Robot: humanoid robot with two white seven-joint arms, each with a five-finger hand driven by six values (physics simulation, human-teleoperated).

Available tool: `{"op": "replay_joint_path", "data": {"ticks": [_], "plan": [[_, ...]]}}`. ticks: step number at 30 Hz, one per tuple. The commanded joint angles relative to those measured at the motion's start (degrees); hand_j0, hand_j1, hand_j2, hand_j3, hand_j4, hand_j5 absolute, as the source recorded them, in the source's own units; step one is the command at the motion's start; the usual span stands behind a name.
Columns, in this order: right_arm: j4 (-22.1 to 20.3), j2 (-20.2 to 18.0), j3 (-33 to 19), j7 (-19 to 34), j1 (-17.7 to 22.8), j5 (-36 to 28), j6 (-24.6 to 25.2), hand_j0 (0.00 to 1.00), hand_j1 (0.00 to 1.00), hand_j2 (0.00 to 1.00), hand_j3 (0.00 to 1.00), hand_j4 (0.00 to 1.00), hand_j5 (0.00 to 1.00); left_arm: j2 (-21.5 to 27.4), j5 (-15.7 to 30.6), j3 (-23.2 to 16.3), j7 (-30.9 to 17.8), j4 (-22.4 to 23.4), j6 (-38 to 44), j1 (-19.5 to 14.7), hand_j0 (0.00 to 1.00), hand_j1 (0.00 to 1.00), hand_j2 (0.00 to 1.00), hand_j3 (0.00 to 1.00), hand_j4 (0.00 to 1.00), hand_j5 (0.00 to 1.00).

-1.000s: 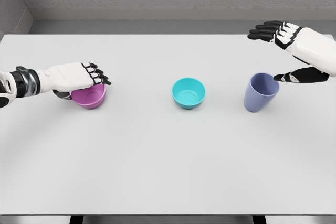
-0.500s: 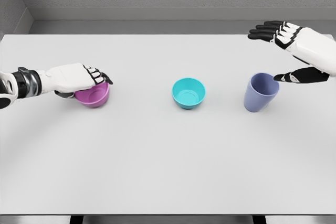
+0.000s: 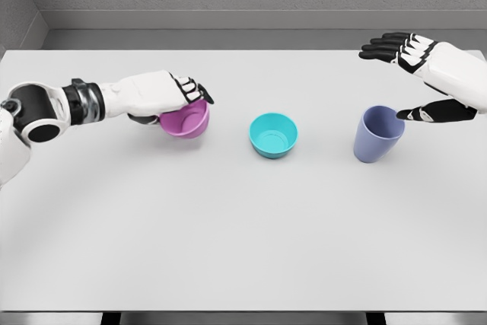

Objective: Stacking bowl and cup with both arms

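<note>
- Grey walls are standing behind a wide white table [image 3: 243, 249], which is filling most of the head view.
- Reaching in from the left, the left hand [image 3: 156, 95] is gripping the pink bowl [image 3: 186, 120], its fingers curling over the bowl's far rim; the bowl is tilting and appears lifted just off the surface.
- Sitting upright near the table's middle, the teal bowl [image 3: 273, 135] is lying just right of the pink bowl, apart from it.
- Standing further right is the blue cup [image 3: 377, 134], leaning slightly.
- Hovering by the cup, the right hand [image 3: 430, 74] is holding nothing, its fingers spread above and its thumb pointing at the cup's rim.
</note>
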Motion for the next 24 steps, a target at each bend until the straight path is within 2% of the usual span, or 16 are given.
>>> {"op": "replay_joint_path", "data": {"ticks": [1,6,13,15,24], "plan": [[-0.01,-0.15,-0.04,-0.03,0.09,-0.4,0.05,1.0,1.0,1.0,1.0,1.0,1.0,-2.3,1.08,0.06,0.04,-1.5,0.12,0.0,0.43,0.43,0.43,0.43,0.43,0.43],[-0.01,-0.06,-0.04,-0.03,0.09,-0.4,0.05,1.0,1.0,1.0,1.0,1.0,1.0,-5.11,1.25,0.06,-0.05,-4.58,0.12,-0.79,0.43,0.43,0.43,0.43,0.43,0.43],[-0.01,-0.06,-0.04,-0.03,0.0,-0.4,0.05,1.0,1.0,1.0,1.0,1.0,1.0,-11.79,0.72,-0.38,-0.32,-4.14,0.12,-1.93,0.44,0.44,0.44,0.44,0.44,0.44],[-0.01,-0.06,-0.04,-0.03,0.0,-0.4,0.05,1.0,1.0,1.0,1.0,1.0,1.0,-12.14,0.55,-0.38,-0.32,-3.88,0.12,-2.37,0.44,0.44,0.44,0.44,0.44,0.44],[-0.01,-0.06,-0.04,-0.03,0.09,-0.4,0.05,1.0,1.0,1.0,1.0,1.0,1.0,-18.03,-4.72,-0.55,-0.49,3.42,0.12,-3.78,0.45,0.45,0.45,0.45,0.45,0.45]]}}
